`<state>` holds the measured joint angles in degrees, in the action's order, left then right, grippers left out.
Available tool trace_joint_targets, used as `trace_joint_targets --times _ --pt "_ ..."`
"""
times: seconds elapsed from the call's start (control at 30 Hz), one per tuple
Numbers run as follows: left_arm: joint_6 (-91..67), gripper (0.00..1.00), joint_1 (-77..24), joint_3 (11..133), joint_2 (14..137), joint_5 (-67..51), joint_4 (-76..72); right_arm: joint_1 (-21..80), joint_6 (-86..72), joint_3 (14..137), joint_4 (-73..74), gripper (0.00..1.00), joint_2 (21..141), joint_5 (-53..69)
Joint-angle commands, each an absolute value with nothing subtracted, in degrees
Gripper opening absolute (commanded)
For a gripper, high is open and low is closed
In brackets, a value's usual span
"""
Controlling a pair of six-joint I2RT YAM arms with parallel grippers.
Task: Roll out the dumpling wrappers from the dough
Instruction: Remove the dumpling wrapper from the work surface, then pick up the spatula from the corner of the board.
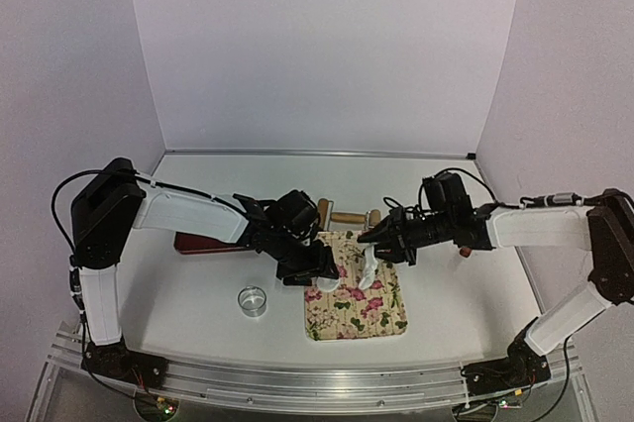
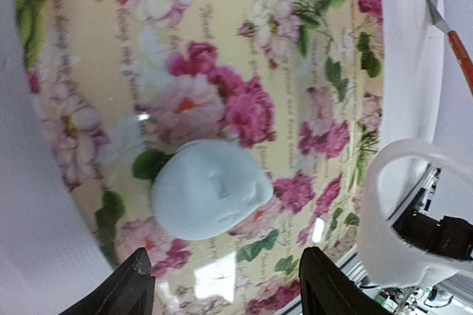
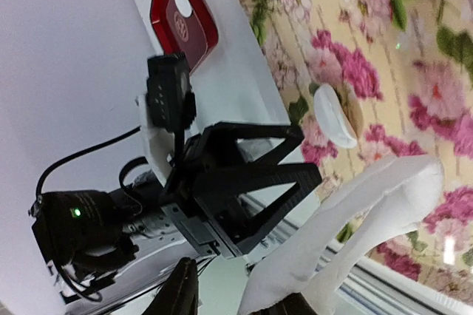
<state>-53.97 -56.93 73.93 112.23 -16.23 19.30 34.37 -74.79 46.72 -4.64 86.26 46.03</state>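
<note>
A cut-out round wrapper, a flat disc of dough, lies free on the floral mat [image 2: 222, 49], just past the fingertips of the left hand [image 2: 224, 256]. That hand is spread open, its two fingers standing either side of the wrapper with nothing between them. To that hand's right hangs the dough sheet [image 3: 369, 204], a limp white strip with a round hole. It is draped over one finger of the right hand [image 3: 236, 289], which is open and holds it above the mat with the lower end drooping toward the cloth. I can make out one finished round wrapper.

The step in hand looks like taking the leftover sheet away from the cut round wrapper. The next move calls for a tool. The rolling pin [image 1: 347, 216] lies on the counter [image 1: 198, 293] beyond the mat, on the far side of both hands, and the ring cutter [image 1: 253, 300] sits nearer the arm bases, to the left hand's near side. The open left hand seems best placed to fetch the pin. The right hand should first put the sheet down away from the wrapper, since soft dough may stick if the two touch.
</note>
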Motion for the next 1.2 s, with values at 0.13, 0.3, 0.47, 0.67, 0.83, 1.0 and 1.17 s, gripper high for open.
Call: trace_joint_targets --times 0.13,0.3,0.47,0.67,0.83,1.0,1.17 --pt "-55.1 0.73 -56.6 70.3 102.9 -8.0 24.4 34.1 -42.5 68.9 39.2 0.14 93.6 26.1" --pt "-54.8 0.75 -56.6 70.7 102.1 -6.9 25.3 34.2 -39.2 70.5 41.9 0.14 94.5 21.4" --pt "-53.8 0.78 -56.6 71.6 100.6 -6.3 27.0 34.1 -37.6 71.4 42.4 0.24 94.0 22.9" --pt "-56.6 0.79 -55.7 70.3 97.0 -3.6 33.4 34.2 -34.3 70.8 42.4 0.42 90.9 24.9" --pt "-59.8 0.8 -53.8 64.8 90.3 -3.1 33.8 34.2 -30.8 68.5 42.3 0.53 88.5 27.5" --pt "-60.8 0.81 -49.8 58.8 86.3 -6.3 33.7 34.2 -30.4 66.2 41.3 0.53 88.6 27.1" --pt "-59.4 0.81 -44.2 56.3 81.9 -6.6 33.4 34.2 -33.9 70.3 45.2 0.55 89.3 15.0"
